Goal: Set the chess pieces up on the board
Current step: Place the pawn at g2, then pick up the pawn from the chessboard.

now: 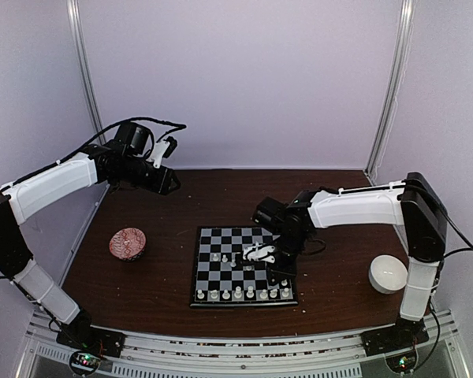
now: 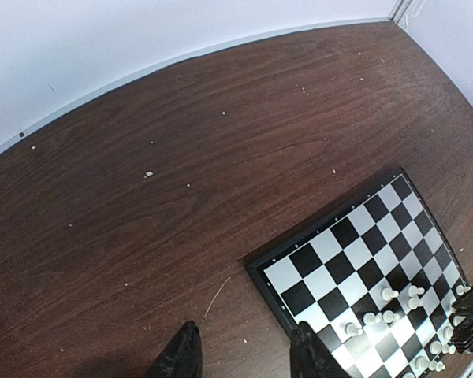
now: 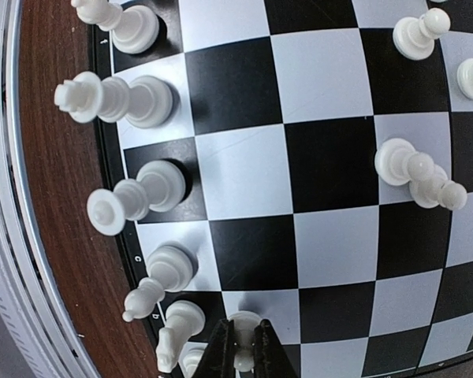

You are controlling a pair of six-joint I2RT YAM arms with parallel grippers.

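Note:
The board (image 1: 209,276) lies flat at the table's middle. A row of white chess pieces (image 1: 238,294) stands along its near edge, and a few more stand further in. My right gripper (image 1: 281,277) is low over the board's near right part. In the right wrist view it (image 3: 242,346) is shut on a small white piece (image 3: 243,356) that stands on a square of the second row, next to a knight (image 3: 177,324). My left gripper (image 1: 173,183) hovers high at the back left, open and empty (image 2: 244,346). The board's far corner (image 2: 339,236) shows below it.
A red patterned bowl (image 1: 128,242) sits left of the board and a white bowl (image 1: 388,273) sits at its right. Two pawns (image 3: 416,175) stand touching in the board's middle. Pale crumbs (image 2: 148,174) dot the brown table. White walls close in the back and sides.

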